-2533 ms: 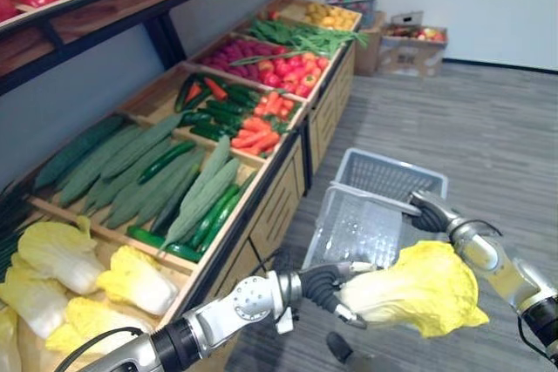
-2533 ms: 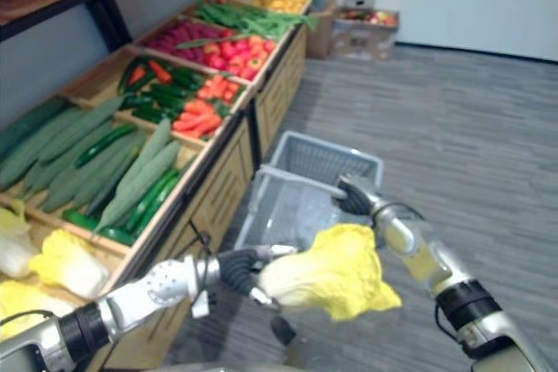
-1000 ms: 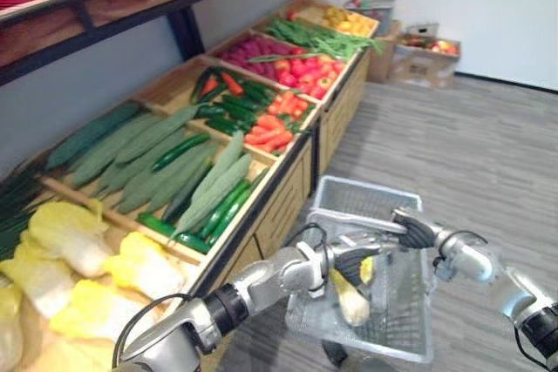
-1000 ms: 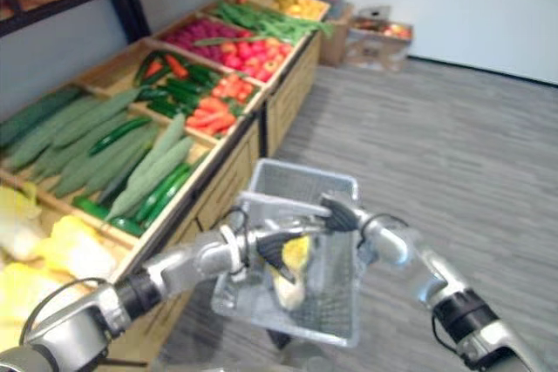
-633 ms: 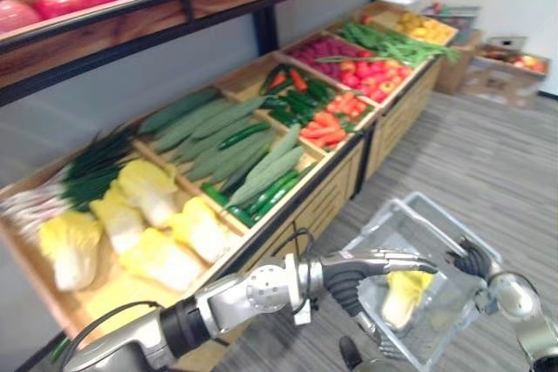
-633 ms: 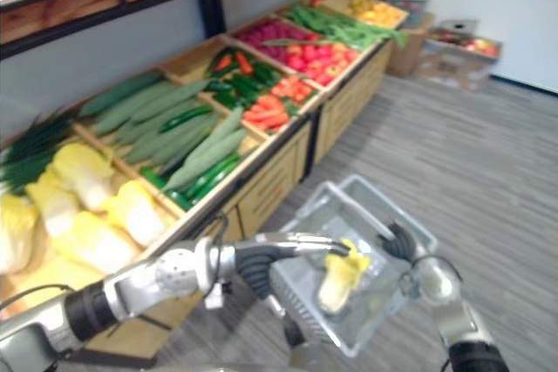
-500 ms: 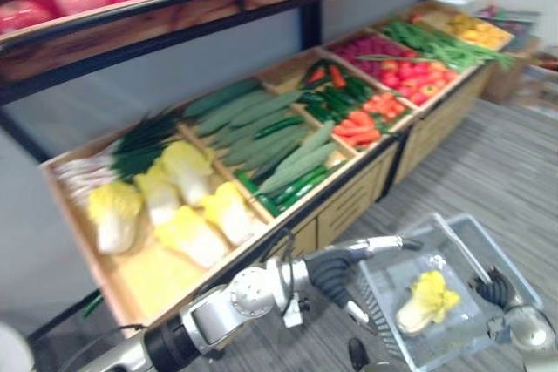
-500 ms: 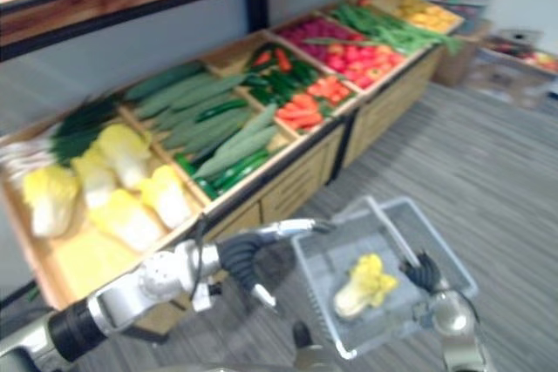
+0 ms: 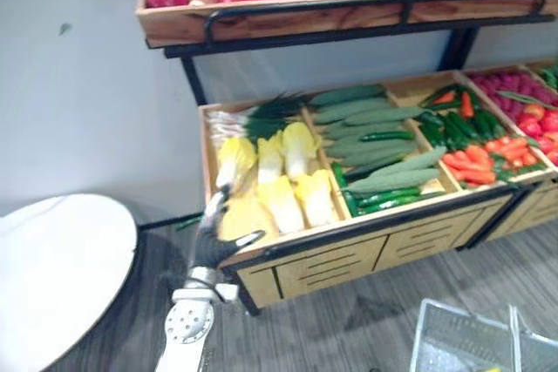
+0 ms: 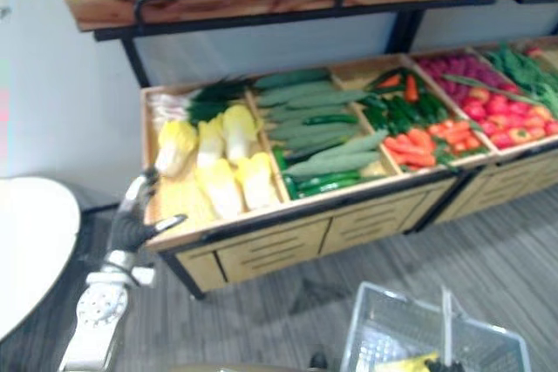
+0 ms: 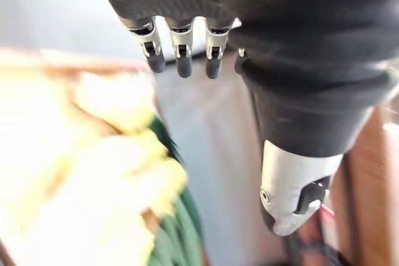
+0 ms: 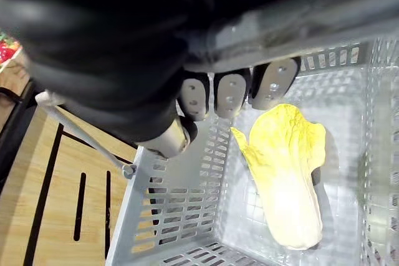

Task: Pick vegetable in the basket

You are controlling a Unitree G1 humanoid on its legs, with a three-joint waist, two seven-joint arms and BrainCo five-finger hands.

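A wooden produce stand [image 9: 349, 260] spans twelve to three o'clock, its bins holding cabbages, cucumbers and peppers. At five o'clock a grey plastic mesh basket [image 12: 181, 216] holds the yellow napa cabbage [image 12: 287, 172], and the right robot hand [image 12: 228, 95] curls round its handle. At eight o'clock the left robot hand [image 9: 212, 237] is spread and empty, near a white round counter [image 9: 52, 259].

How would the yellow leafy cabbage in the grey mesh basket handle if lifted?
The yellow leafy cabbage looks firm at its thick pale base; its ruffled top probably flops. Lying on its side in the grey mesh basket, it may roll.
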